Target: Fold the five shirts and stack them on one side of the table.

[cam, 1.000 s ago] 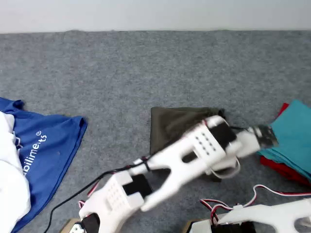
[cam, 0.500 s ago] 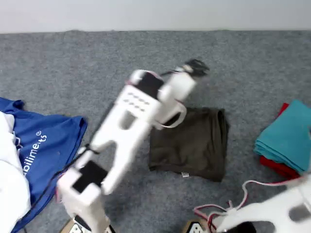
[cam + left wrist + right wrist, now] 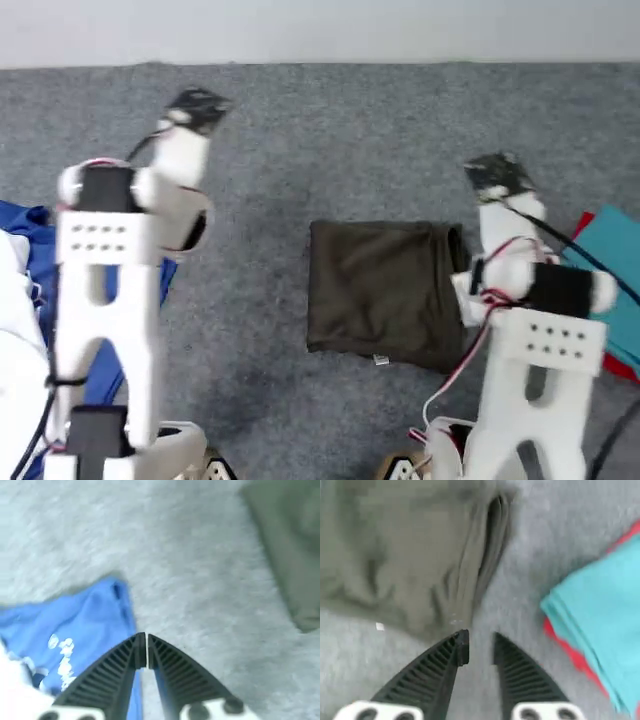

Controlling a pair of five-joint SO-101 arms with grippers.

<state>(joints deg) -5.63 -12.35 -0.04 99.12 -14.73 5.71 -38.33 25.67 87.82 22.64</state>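
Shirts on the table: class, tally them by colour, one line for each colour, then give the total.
blue shirt: 1
white shirt: 1
olive shirt: 1
teal shirt: 1
red shirt: 1
Total: 5

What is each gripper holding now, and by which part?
Nothing is held. The left gripper has its jaws shut on nothing, near the blue shirt; the right gripper, jaws apart, is empty beside the folded olive shirt.
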